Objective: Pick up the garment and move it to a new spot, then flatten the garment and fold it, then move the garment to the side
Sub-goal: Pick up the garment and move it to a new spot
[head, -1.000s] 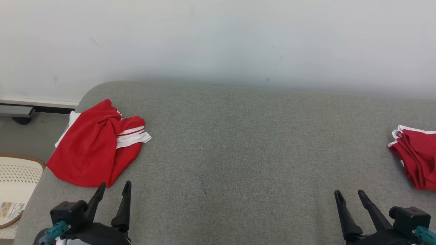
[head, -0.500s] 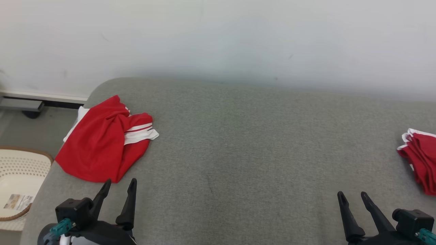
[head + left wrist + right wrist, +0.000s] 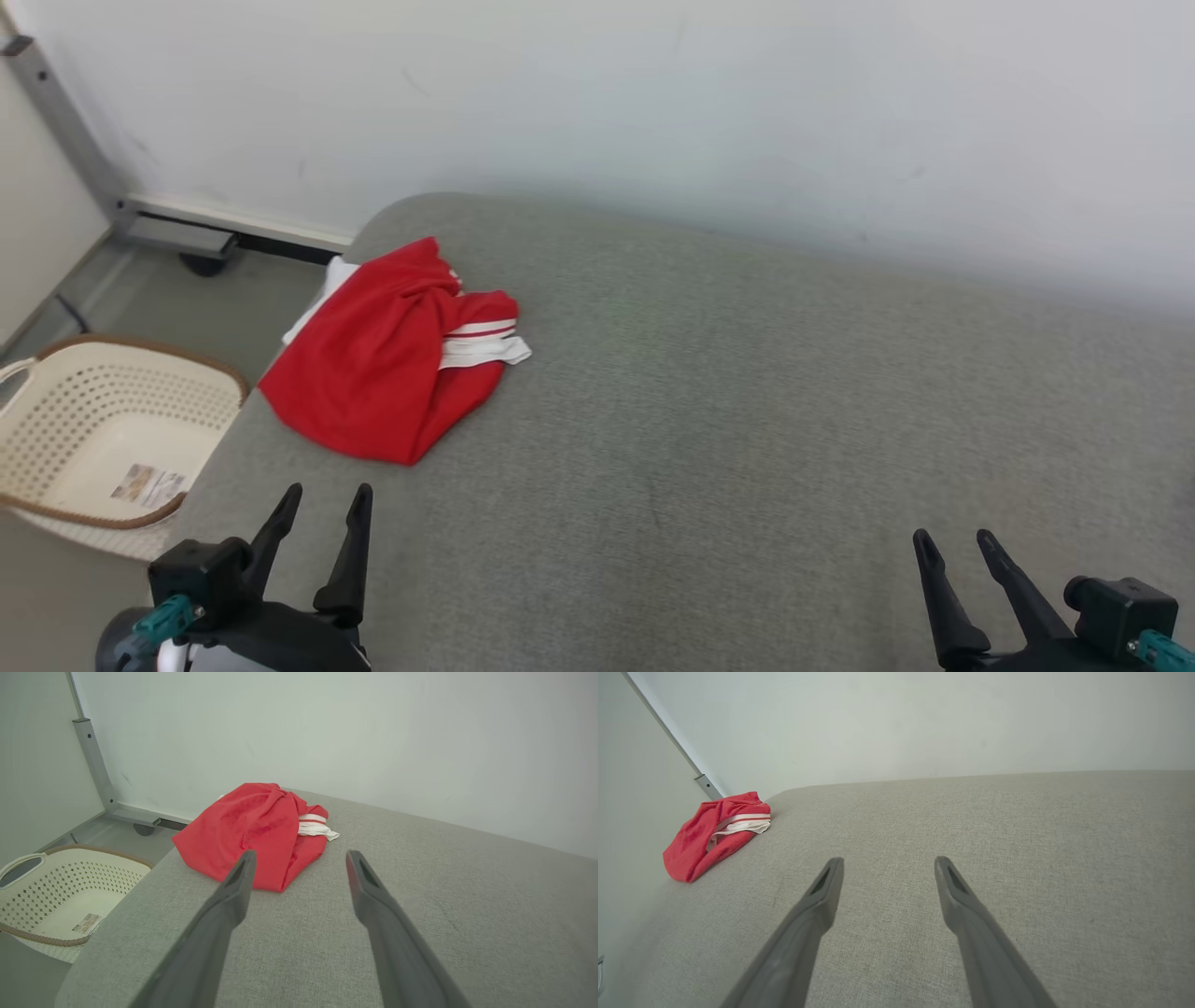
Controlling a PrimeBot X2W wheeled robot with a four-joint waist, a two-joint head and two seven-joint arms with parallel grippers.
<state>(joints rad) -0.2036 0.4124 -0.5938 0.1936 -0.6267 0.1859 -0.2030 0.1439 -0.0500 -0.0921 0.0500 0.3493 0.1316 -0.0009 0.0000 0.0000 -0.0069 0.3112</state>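
Note:
A crumpled red garment [image 3: 383, 359] with white stripes lies near the far left corner of the grey padded surface [image 3: 747, 401]. My left gripper [image 3: 327, 495] stands open at the lower left, a short way in front of the garment, nothing between its fingers. In the left wrist view the garment [image 3: 254, 830] lies just beyond the open left gripper [image 3: 299, 856]. My right gripper [image 3: 952, 539] is open at the lower right over bare grey fabric. In the right wrist view the garment [image 3: 707, 833] is far off to the left of the open right gripper [image 3: 887, 861].
A cream perforated laundry basket [image 3: 84, 411] with a brown rim stands on the floor left of the surface, also seen as basket [image 3: 42, 882]. A white wall runs behind, with a grey metal frame leg [image 3: 65, 121] at the left corner.
The camera has swung left: the garment sits further right in the picture, the basket shows more, and the second red pile at the right edge has left the view. Both grippers stay open.

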